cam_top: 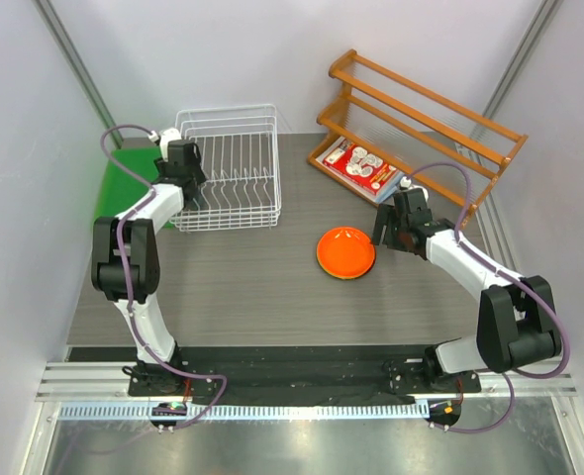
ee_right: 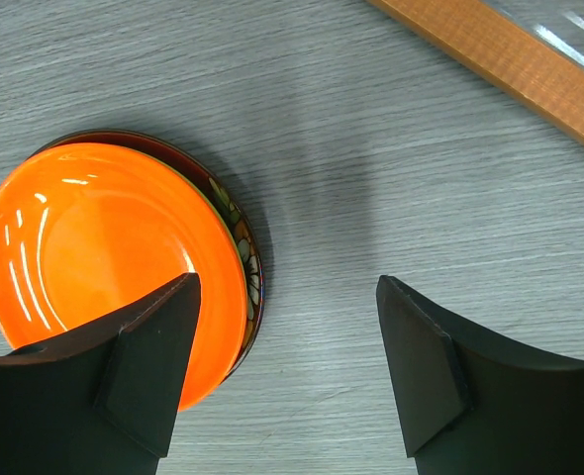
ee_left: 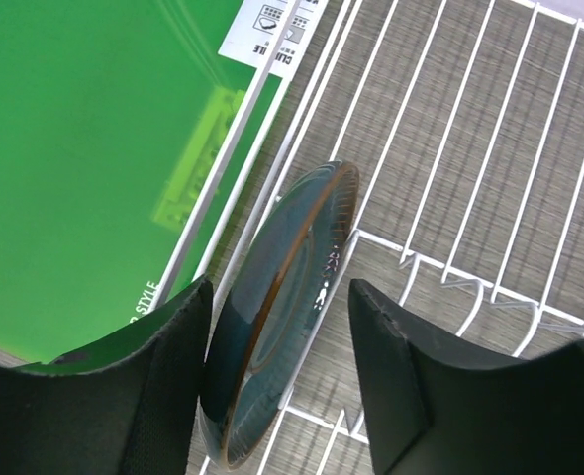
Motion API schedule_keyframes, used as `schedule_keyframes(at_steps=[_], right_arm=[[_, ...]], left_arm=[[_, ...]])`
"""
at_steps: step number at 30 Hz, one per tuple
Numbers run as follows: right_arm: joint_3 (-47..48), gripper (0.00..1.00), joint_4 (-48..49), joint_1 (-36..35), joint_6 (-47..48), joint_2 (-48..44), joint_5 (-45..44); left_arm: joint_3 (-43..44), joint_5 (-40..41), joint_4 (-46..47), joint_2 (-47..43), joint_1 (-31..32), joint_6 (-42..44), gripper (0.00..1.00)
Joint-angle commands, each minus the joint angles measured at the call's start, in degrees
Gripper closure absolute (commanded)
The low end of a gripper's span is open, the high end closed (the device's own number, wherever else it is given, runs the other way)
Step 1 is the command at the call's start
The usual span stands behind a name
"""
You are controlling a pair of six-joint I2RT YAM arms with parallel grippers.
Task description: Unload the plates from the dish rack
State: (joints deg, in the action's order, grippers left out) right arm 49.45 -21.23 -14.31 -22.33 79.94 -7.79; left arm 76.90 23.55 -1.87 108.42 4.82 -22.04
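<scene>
A blue-grey plate [ee_left: 277, 317] stands on edge at the left side of the white wire dish rack [cam_top: 228, 226]. My left gripper [cam_top: 188, 188] is down in the rack with a finger on each side of this plate. The left finger [ee_left: 163, 396] lies against the plate's back, and a gap remains between the plate and the right finger. An orange plate [cam_top: 345, 252] lies on the table, stacked on a dark red patterned plate [ee_right: 243, 247]. My right gripper [cam_top: 391, 233] hangs open just right of this stack, with nothing between its fingers.
A green board [cam_top: 124, 188] lies left of the rack. An orange-brown wooden slatted shelf [cam_top: 421, 109] stands at the back right, with a red-and-white packet [cam_top: 361, 166] under it. The shelf's rail [ee_right: 500, 59] runs close behind my right gripper.
</scene>
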Motion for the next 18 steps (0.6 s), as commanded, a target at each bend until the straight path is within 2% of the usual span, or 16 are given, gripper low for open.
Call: schedule_keyframes(at_steps=[1, 2, 3, 10, 11, 13, 14, 17, 18], right_arm=[[1.17, 0.23, 1.72, -0.28, 1.14, 0.04, -0.29], [1.17, 0.23, 1.72, -0.28, 1.15, 0.21, -0.29], [1.17, 0.23, 1.72, -0.37, 1.15, 0.30, -0.12], [1.00, 0.23, 1.81, -0.37, 1.06, 0.48, 0.32], [1.00, 0.23, 1.81, -0.29, 1.14, 0.39, 0.23], [1.00, 0.23, 1.81, -0.29, 1.23, 0.65, 0.23], [1.00, 0.23, 1.81, -0.28, 1.15, 0.74, 0.23], [1.09, 0.23, 1.81, -0.28, 1.23, 1.18, 0.41], [1.00, 0.23, 1.81, -0.28, 1.15, 1.18, 0.50]], left_arm=[[-0.35, 0.97, 3.36, -1.19, -0.51, -1.25, 0.44], [-0.61, 0.97, 3.71, -1.72, -0.51, -1.34, 0.51], [-1.05, 1.06, 3.98, -1.98, -0.51, -1.42, 0.53], [-1.14, 1.32, 3.54, -1.37, -0.78, -1.86, 0.55], [-1.23, 1.24, 3.45, -1.28, -0.78, -2.12, 0.63], [-1.58, 1.06, 3.54, -1.20, -0.78, -2.39, 0.72], [-1.84, 1.23, 3.63, -1.28, -0.78, -2.39, 0.84], [-2.02, 1.58, 3.45, -1.46, -0.78, -2.48, 1.00], [-2.02, 1.76, 3.28, -1.37, -0.86, -2.13, 1.00]])
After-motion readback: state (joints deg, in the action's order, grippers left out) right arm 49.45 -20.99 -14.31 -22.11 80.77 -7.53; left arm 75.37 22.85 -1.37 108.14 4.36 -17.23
